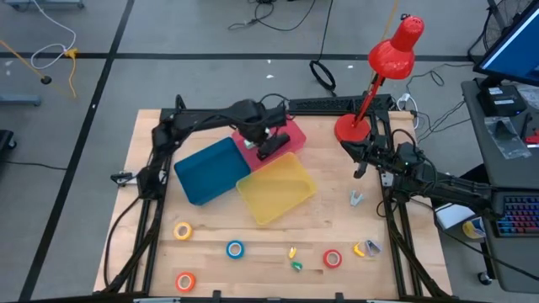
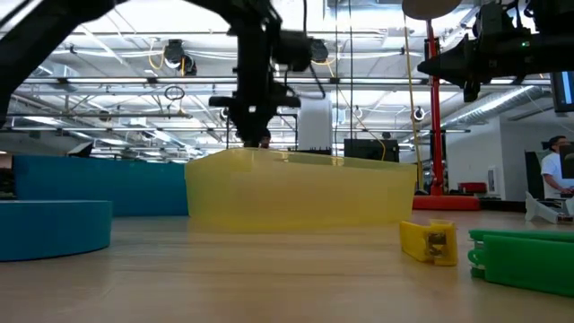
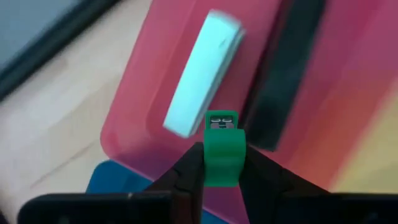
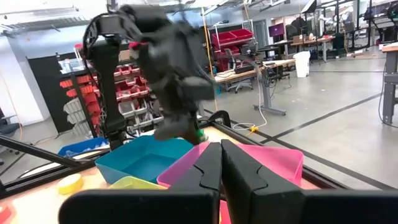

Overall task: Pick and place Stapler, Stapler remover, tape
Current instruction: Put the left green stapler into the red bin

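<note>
My left gripper (image 1: 268, 150) (image 3: 222, 163) hovers over the pink bin (image 1: 293, 133) (image 3: 155, 81), shut on a small green stapler (image 3: 222, 146). A pale blue stapler (image 3: 202, 74) and a black one (image 3: 283, 81) lie in that bin. The tape rolls rest flat near the table's near edge: yellow (image 1: 183, 230), blue (image 1: 235, 249), orange (image 1: 185, 281) and red (image 1: 332, 258). My right gripper (image 1: 360, 168) (image 4: 221, 163) waits shut by the lamp base, holding nothing. My left gripper pinches the green stapler between its two fingers (image 3: 189, 171), one on each long side of the body (image 3: 222, 168). The fingers come from above, pointing down. The stapler is lifted clear over the pink bin, with its metal-tipped end (image 3: 222, 121) pointing away from the wrist.
A blue bin (image 1: 210, 168) and a yellow bin (image 1: 276, 187) sit next to the pink one. A red desk lamp (image 1: 383, 76) stands at the far right. Small pieces lie loose: green-yellow (image 1: 293, 257), yellow (image 1: 366, 248) (image 2: 429, 242), pale grey (image 1: 356, 198), green (image 2: 525, 256).
</note>
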Robot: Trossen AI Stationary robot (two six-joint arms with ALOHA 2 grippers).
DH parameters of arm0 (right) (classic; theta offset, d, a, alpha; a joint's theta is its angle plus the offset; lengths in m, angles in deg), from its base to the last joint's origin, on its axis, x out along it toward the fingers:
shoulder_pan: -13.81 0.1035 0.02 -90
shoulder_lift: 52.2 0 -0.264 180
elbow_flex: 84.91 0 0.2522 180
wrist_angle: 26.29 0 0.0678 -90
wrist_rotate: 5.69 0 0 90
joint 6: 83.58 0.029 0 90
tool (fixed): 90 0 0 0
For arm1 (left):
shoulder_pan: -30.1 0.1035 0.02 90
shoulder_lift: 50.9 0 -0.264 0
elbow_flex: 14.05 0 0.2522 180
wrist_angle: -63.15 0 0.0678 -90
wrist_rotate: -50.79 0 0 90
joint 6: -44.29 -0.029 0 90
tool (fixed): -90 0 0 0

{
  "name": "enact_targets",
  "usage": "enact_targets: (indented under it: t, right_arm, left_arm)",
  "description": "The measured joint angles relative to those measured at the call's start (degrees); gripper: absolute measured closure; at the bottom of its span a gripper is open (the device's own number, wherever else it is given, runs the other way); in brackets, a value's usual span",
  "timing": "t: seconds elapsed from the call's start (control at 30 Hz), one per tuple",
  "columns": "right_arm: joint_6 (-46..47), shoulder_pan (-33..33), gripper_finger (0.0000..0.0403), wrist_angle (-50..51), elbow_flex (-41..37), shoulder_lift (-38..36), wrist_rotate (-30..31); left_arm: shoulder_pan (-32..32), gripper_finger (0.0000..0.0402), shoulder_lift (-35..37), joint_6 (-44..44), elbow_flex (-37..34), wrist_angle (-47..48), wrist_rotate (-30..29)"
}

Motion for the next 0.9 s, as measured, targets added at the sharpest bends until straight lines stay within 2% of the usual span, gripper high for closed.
enact_targets:
  t: [0.2,0.4,0.7,0.9]
  right_arm:
    - [0.0,0.0,0.0403,0.0,0.0,0.0,0.1]
    - [0.0,0.0,0.0403,0.1,0.0,0.0,0.3]
    - [0.0,0.0,0.0403,0.1,0.0,0.0,0.3]
    - [0.0,0.0,0.0403,0.1,0.0,0.0,0.3]
  left_arm:
    - [0.8,0.0311,-3.2,-2.3,0.0,0.9,3.8]
    - [-1.6,0.0331,-5.3,-3.3,0.0,1.9,2.7]
    - [-1.4,0.0305,-8.6,-4.2,0.0,1.7,2.0]
    - [0.0,0.0319,-8.5,-4.3,0.0,2.0,2.0]
